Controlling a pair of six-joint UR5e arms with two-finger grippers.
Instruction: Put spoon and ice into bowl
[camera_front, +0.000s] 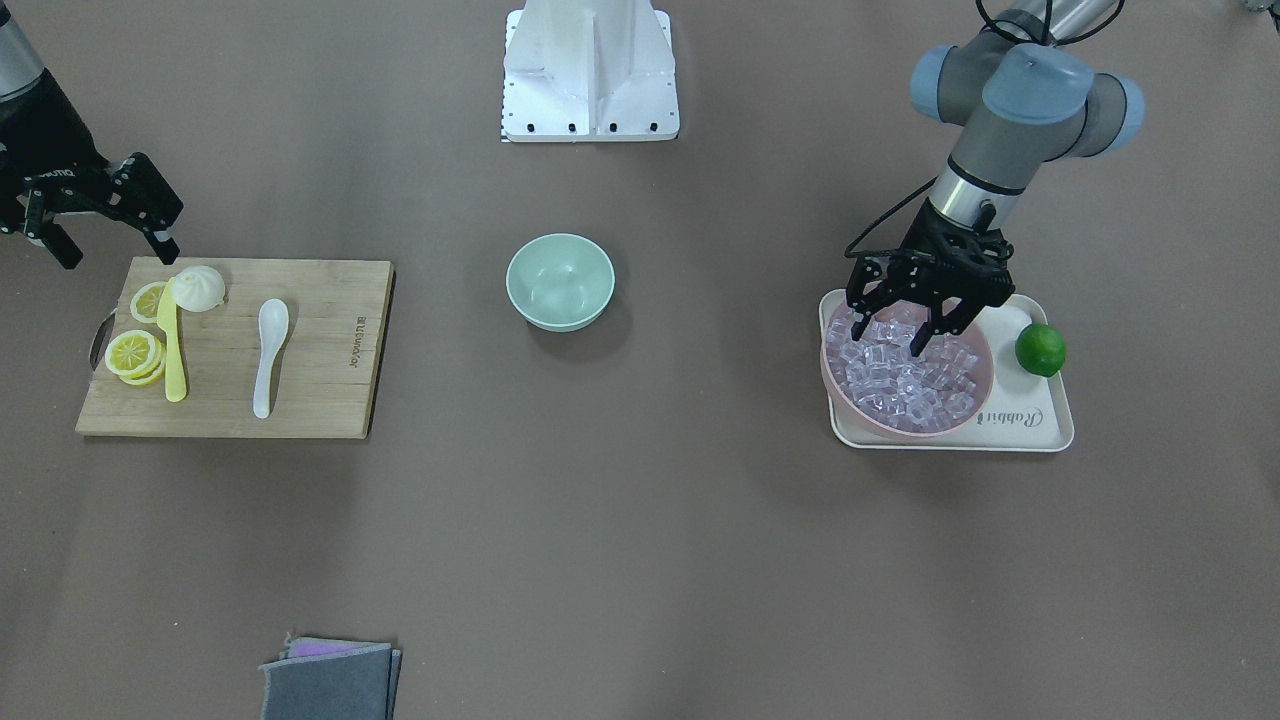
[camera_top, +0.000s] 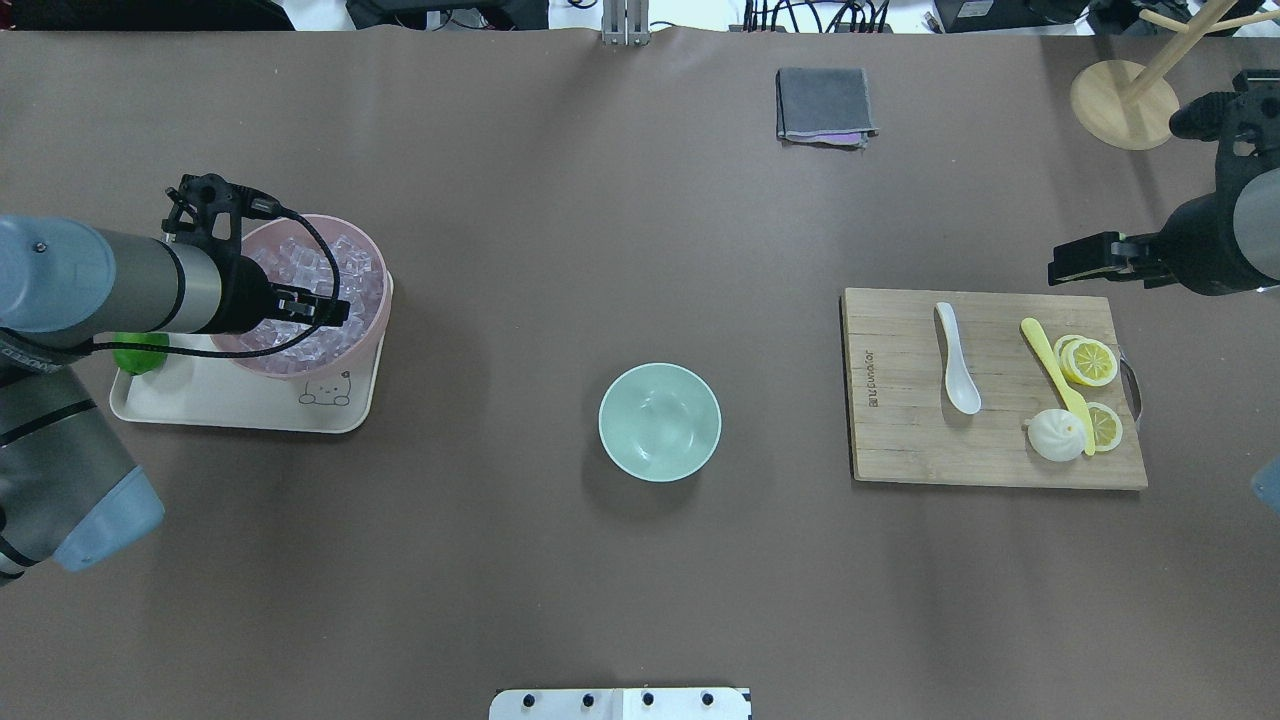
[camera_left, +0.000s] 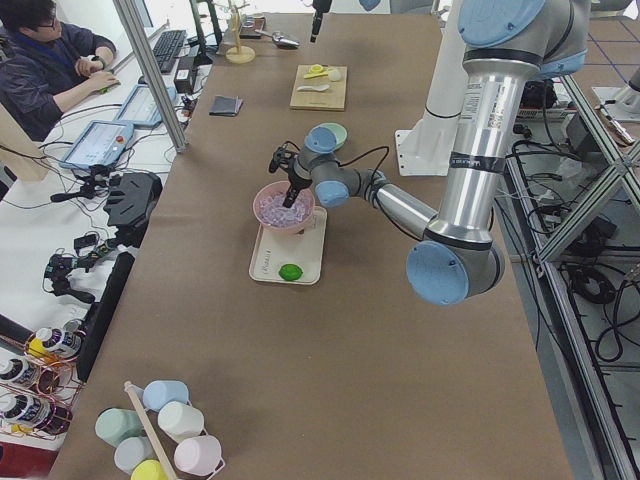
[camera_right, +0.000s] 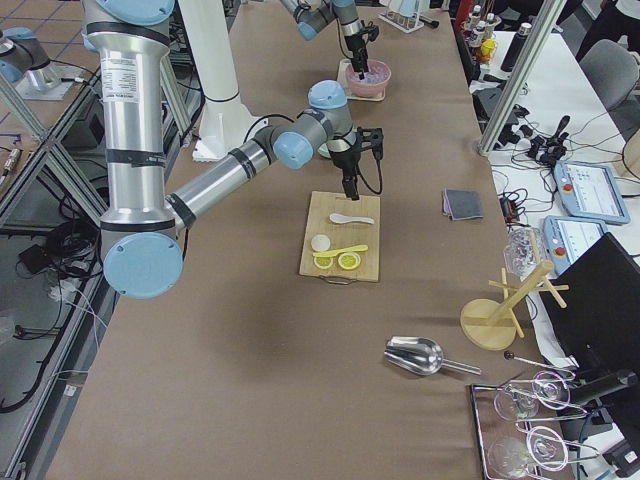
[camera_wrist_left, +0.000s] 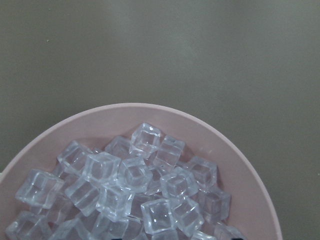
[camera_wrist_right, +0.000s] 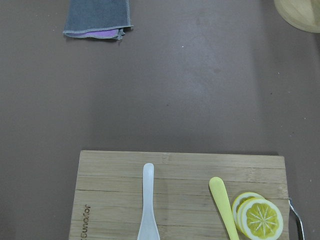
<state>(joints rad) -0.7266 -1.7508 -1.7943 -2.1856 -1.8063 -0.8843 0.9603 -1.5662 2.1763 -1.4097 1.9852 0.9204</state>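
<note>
1. Over the pink bowl (camera_front: 984, 388), the left gripper (camera_front: 890, 338) points down with its fingers spread wide and nothing between them. The tips are at the top of the ice (camera_front: 905, 378) heap; contact with a cube cannot be judged.
2. The left wrist view shows cubes piled loosely against the rim, and beyond the rim only bare table (camera_wrist_left: 200, 50).
3. The pink bowl sits on a cream tray (camera_front: 1045, 428) and fills the half nearer the table centre. A lime (camera_front: 1040, 350) lies on the tray just beside the bowl, apart from the fingers.
4. The right gripper (camera_front: 110, 243) is wide open and holds nothing. It is raised near the knife-side end of the cutting board (camera_front: 335, 400).
5. The spoon (camera_front: 268, 352) lies flat on the board with its scoop toward the robot. There is bare wood on both its long sides.
6. A yellow knife (camera_front: 173, 350) lies roughly parallel to the spoon, well apart from it. Lemon slices (camera_front: 133, 353) and a white bun (camera_front: 200, 288) crowd the knife at that end of the board.
7. The bowl (camera_front: 560, 281) stands mid-table, upright and empty. It is well apart from both board and tray, with open brown surface all round it.
8. A folded grey cloth (camera_front: 330, 682) lies at the operators' edge, away from both grippers
</note>
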